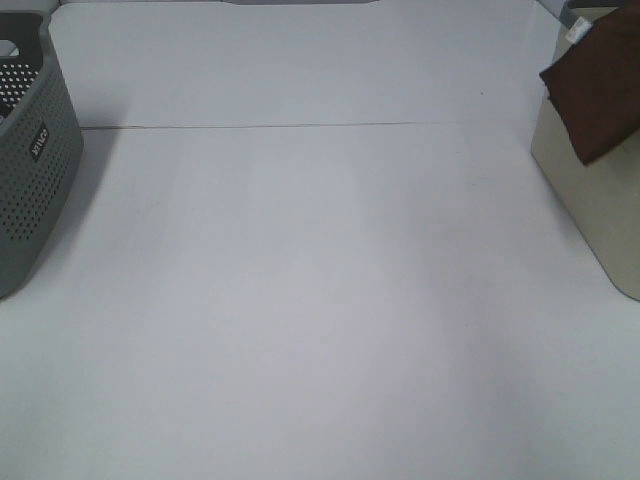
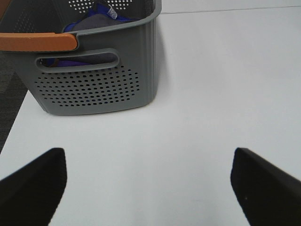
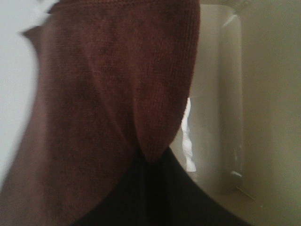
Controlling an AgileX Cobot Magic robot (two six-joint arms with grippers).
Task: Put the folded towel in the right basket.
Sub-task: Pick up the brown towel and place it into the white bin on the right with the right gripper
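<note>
The folded towel is a deep brown, almost maroon cloth with a fine knitted weave, and a small white tag shows at its upper edge in the high view. It sits at the far right edge of the counter, over the left side of the right basket, a pale beige, smooth-walled bin; part of the cloth overlaps the basket's rim and outer wall, though whether it rests on the rim or hangs just above it cannot be told. From the right wrist camera the towel fills most of the view, its folds gathering down to a point where the dark right fingers pinch it, with the smooth beige inside of the basket behind. The left fingers are spread wide, hold nothing and hover over bare white counter near a grey perforated basket, which stands at the left edge of the counter. That basket has an orange handle and holds some blue cloth.
</note>
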